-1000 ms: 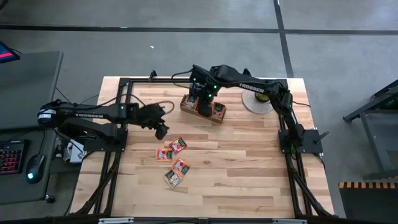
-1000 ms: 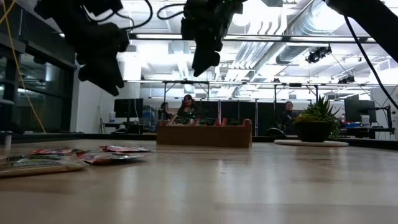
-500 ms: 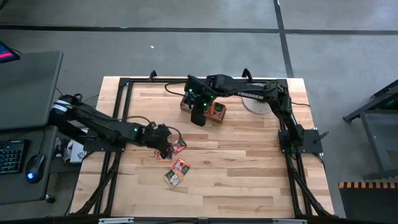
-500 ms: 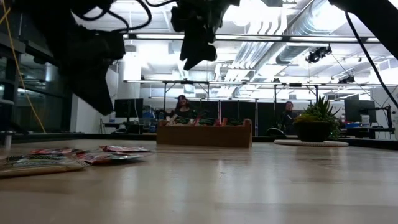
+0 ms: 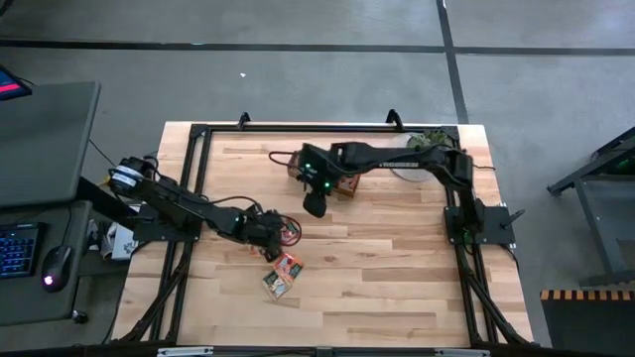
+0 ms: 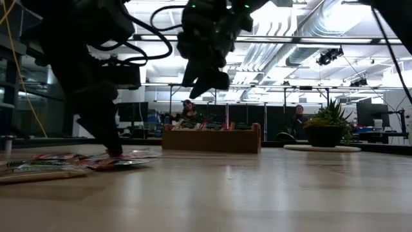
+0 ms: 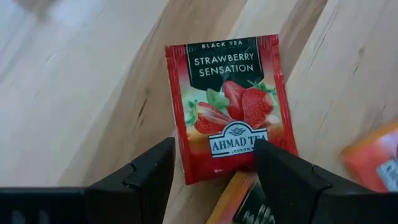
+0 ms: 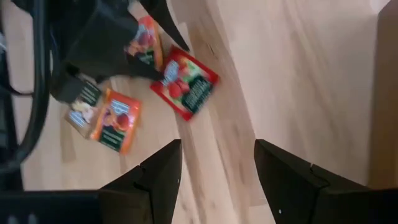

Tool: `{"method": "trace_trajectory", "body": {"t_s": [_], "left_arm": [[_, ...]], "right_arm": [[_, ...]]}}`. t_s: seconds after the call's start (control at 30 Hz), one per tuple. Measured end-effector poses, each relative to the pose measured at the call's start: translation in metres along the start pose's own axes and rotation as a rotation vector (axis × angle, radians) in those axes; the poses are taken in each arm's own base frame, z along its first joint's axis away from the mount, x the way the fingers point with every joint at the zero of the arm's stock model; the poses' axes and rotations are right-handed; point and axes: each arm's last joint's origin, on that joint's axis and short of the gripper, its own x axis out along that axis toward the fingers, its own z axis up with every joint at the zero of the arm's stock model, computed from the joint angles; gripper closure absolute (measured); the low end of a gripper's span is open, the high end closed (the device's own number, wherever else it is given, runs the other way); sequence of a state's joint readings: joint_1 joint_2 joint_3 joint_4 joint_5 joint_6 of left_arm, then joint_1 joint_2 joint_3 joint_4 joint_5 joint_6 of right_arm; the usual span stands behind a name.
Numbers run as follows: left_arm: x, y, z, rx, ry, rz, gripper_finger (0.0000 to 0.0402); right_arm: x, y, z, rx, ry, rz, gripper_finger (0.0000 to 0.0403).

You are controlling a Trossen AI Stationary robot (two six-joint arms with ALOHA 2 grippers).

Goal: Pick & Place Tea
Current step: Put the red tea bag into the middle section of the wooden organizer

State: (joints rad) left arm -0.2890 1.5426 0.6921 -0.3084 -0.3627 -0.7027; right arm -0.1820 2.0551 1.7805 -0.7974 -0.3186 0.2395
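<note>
Several tea sachets lie flat on the wooden table: a red strawberry one, with orange ones nearer the front edge. My left gripper is open and slants down over the red sachet, one finger on either side of its near edge. My right gripper hangs open and empty above the table, just in front of the wooden tray. The right arm covers most of the tray from above. My left gripper straddles the red sachet's near edge with open fingers, coming from above at a slant. The sachet lies flat on the table, partly over an orange one. Whether the fingertips touch it, I cannot tell.
A potted plant stands on a pale round mat at the far right. A black frame runs along the table's far and side edges. Bare wood lies toward the near and right edges. People sit in the room beyond the table.
My left gripper has swung toward the table's right and near side and come down onto the cluster of sachets, rolling a little. My right gripper has moved off the tray toward the near edge and sunk. The sachets have stayed in place.
</note>
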Motion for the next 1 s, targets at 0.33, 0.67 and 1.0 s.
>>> {"method": "trace_trajectory", "body": {"t_s": [0.33,0.67,1.0], "left_arm": [[0.015,0.005,-0.015,-0.052,-0.038,-0.018,0.0186],[0.019,0.010,-0.022,-0.056,-0.039,-0.026,0.0186],[0.020,0.010,-0.023,-0.056,-0.034,-0.029,0.0186]], "right_arm": [[0.025,-0.013,-0.054,0.218,-0.198,0.173,0.0206],[0.055,-0.002,-0.084,0.322,-0.306,0.221,0.0206],[0.079,-0.008,-0.085,0.367,-0.347,0.199,0.0206]]}}
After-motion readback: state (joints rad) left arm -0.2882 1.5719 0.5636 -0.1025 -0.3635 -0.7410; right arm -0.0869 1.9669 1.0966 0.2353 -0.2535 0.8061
